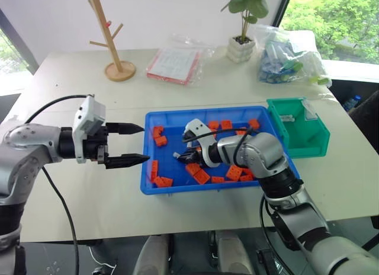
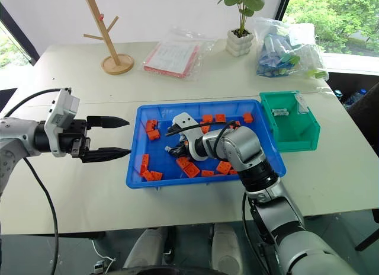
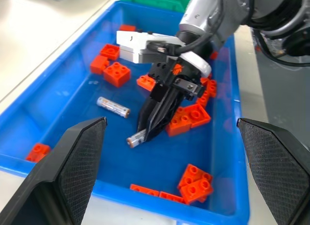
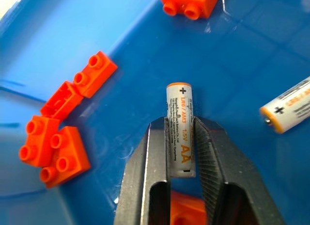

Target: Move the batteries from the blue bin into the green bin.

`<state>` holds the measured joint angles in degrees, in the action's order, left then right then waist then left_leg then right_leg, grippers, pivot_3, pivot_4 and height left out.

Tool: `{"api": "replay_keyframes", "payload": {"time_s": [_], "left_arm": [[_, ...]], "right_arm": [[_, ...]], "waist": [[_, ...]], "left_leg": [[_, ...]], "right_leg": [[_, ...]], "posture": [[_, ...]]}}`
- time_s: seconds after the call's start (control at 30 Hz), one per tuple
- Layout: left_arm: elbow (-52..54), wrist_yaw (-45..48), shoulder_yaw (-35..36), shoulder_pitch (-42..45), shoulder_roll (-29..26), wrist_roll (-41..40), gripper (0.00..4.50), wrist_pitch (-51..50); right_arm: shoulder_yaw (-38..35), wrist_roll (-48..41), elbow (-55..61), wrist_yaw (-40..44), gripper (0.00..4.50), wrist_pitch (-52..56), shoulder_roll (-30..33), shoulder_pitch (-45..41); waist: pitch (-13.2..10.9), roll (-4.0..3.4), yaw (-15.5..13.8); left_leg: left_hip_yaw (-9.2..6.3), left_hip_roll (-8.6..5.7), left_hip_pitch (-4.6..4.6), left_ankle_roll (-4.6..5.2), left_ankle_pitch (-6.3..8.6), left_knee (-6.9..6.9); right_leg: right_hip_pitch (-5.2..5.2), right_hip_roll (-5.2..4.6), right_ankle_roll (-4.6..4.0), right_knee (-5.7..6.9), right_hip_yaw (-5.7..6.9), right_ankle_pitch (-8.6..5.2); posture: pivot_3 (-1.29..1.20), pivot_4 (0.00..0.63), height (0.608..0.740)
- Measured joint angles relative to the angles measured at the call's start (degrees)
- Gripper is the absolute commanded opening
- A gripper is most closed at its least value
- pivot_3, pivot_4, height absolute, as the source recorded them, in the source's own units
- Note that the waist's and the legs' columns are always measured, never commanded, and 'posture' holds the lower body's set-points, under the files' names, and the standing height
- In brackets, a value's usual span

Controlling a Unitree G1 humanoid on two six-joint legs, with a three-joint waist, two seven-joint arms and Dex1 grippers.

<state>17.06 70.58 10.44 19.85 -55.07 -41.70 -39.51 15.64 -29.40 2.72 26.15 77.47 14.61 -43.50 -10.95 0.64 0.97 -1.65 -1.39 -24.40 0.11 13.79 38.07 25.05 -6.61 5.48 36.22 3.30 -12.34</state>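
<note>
Inside the blue bin, my right gripper is shut on one battery, a silvery-white AA cell with an orange end, held lengthwise between the fingers low over the bin floor. A second battery lies loose on the blue floor close by. The green bin stands against the blue bin's right end, with a white label card on its rim. My left gripper hovers open just outside the blue bin's left rim, pointing toward it, with nothing between its fingers.
Several orange toy bricks lie scattered over the blue bin's floor around the gripper. At the back of the table stand a wooden branch stand, a bagged stack of paper, a potted plant and a plastic bag.
</note>
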Motion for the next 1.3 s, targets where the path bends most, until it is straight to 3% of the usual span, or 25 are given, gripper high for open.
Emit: {"api": "replay_keyframes", "payload": {"time_s": [0.2,0.33,0.4,0.53,0.73,0.83,0.93,1.07,1.17,1.3], "left_arm": [[0.88,1.24,-0.76,0.08,0.16,-1.47,4.5,-0.45],[1.11,1.04,-1.86,1.02,1.21,-1.63,4.5,-0.49],[1.02,0.68,-2.6,1.3,1.74,-1.66,4.5,-0.44],[0.48,0.46,-3.12,1.88,2.41,-1.46,4.5,0.0],[-0.95,0.31,-4.39,3.57,3.36,-0.72,4.5,0.56],[-1.6,0.23,-4.97,4.68,3.78,-0.23,4.5,0.57],[-1.68,0.23,-5.08,5.4,3.87,-0.05,4.5,0.72],[-1.82,0.22,-5.07,5.67,3.85,-0.03,4.5,0.74],[-1.81,0.2,-5.11,5.76,3.85,-0.01,4.5,0.74],[-1.72,0.12,-5.02,5.55,3.46,0.01,4.5,0.71]], "right_arm": [[-9.7,-2.47,3.56,-0.05,0.64,5.38,1.62,-7.0],[-18.16,-2.92,4.52,0.89,0.64,6.65,13.01,-12.26],[-20.33,-1.9,3.55,2.6,0.64,5.36,23.07,-10.99],[-22.09,0.55,-0.24,6.49,0.64,0.68,36.8,-3.83],[-23.77,3.65,-3.77,9.54,0.64,-5.99,44.55,7.18],[-24.68,4.4,-3.95,9.85,1.53,-8.08,44.73,11.12],[-24.63,4.98,-3.93,9.82,3.02,-10.53,44.47,11.98],[-23.5,5.92,-3.98,10.48,3.02,-13.77,44.15,8.61],[-22.96,4.75,-2.43,10.27,3.02,-12.56,40.14,0.99],[-22.98,0.37,3.63,6.96,3.02,-3.77,27.77,-6.7]], "waist": [[-0.02,-0.02,-0.25],[-0.02,-0.01,-1.03],[-0.03,0.01,-1.56],[-0.06,0.06,-1.51],[-0.08,0.04,-0.42],[-0.08,0.04,-0.12],[-0.09,0.03,-0.18],[-0.1,0.02,-0.21],[-0.12,0.0,0.09],[-0.11,0.06,0.06]], "left_leg": [[0.0,0.0,-0.06,0.0,0.0,0.0],[-0.02,-0.05,-0.08,-0.01,0.0,0.0],[0.04,-0.08,-0.12,0.0,0.01,-0.03],[0.3,-0.06,-0.11,0.02,0.02,-0.08],[0.42,0.01,-0.07,0.03,0.01,-0.05],[0.4,0.01,-0.07,0.03,0.01,-0.04],[0.39,0.01,-0.06,0.03,0.01,-0.03],[0.27,0.01,-0.07,0.03,0.01,-0.02],[0.28,0.07,-0.07,0.03,0.01,-0.02],[0.16,0.17,-0.07,0.03,0.01,-0.06]], "right_leg": [[0.05,-0.01,0.01,-0.01,0.0,0.0],[-0.02,-0.03,-0.03,-0.13,0.02,-0.03],[-0.02,-0.08,-0.15,-0.2,0.01,-0.14],[0.0,-0.11,-0.11,-0.18,0.0,-0.16],[0.03,-0.09,-0.12,-0.11,-0.06,-0.15],[0.05,-0.09,-0.1,-0.09,-0.1,-0.14],[0.05,-0.09,-0.1,-0.08,-0.11,-0.14],[0.06,-0.09,-0.11,-0.09,-0.12,-0.15],[0.12,-0.04,-0.13,-0.07,-0.15,-0.13],[0.12,0.1,-0.02,-0.03,-0.12,-0.05]], "posture": [[0.0,0.15,0.692],[0.0,0.15,0.692],[0.0,0.15,0.692],[0.0,0.15,0.692],[0.0,0.15,0.692],[0.0,0.15,0.692],[0.0,0.15,0.692],[0.0,0.15,0.692],[0.0,0.15,0.692],[0.0,0.15,0.692]]}}
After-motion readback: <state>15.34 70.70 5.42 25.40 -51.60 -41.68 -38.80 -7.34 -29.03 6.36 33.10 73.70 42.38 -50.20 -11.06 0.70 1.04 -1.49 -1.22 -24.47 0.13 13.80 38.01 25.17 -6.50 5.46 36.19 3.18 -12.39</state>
